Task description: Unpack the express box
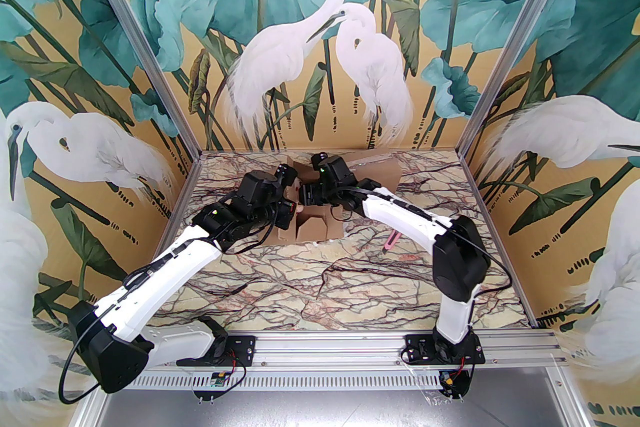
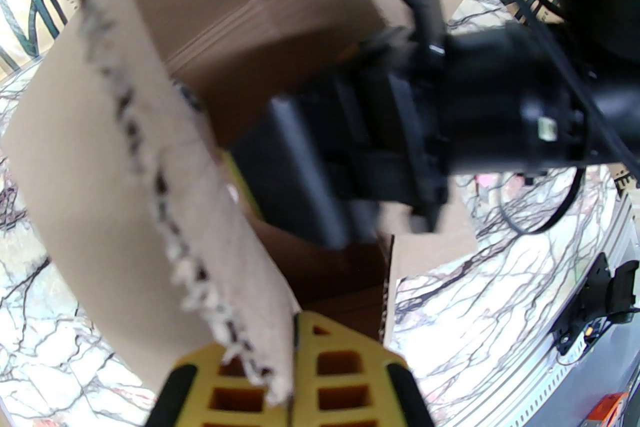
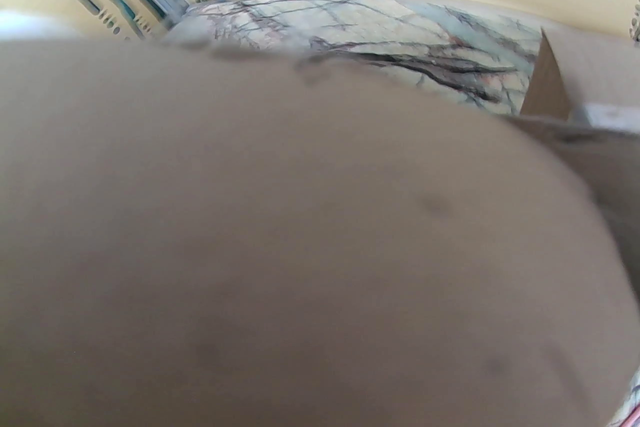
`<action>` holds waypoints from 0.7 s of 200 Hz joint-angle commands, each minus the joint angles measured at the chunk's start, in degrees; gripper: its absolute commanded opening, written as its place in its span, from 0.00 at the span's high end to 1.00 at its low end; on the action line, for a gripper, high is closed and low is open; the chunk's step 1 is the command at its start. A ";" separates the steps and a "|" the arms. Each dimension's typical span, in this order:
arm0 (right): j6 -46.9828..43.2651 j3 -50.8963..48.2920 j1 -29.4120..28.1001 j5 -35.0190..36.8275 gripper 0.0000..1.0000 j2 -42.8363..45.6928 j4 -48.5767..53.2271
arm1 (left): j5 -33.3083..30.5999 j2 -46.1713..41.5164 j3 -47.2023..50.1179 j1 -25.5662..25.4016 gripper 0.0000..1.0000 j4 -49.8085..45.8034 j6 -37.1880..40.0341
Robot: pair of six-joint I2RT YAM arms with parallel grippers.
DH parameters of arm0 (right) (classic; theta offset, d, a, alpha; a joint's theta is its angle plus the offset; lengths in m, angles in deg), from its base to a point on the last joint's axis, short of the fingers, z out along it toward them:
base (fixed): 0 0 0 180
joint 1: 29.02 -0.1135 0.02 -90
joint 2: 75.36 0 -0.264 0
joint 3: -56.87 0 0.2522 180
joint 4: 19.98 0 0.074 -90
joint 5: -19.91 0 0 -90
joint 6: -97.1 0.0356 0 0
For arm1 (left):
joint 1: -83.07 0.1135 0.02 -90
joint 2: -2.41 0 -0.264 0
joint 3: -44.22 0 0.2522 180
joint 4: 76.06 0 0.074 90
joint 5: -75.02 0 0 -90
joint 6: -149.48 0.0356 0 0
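Torn flap [image 2: 125, 154] edge clenched in left end effector [image 2: 265, 345]; right end effector [image 1: 303, 198] cannot tell

On the marble tabletop [image 1: 320, 285] there are one opened cardboard box [image 1: 312, 227] and one thin pink object [image 1: 391, 240]. Robot arms are two: left arm [image 1: 165, 265], right arm [image 1: 405, 215].
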 commanded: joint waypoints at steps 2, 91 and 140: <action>-12.18 -1.41 0.20 -2.94 0.40 4.00 0.28 | 6.26 -1.75 -0.32 0.97 1.00 2.84 2.62; -24.26 -6.74 -0.96 3.73 0.35 8.44 -3.39 | 10.50 1.26 -1.91 1.36 1.00 2.52 0.13; -30.75 -9.22 -2.20 8.23 0.32 10.98 -4.33 | 17.28 3.68 -2.50 1.52 1.00 3.59 -1.23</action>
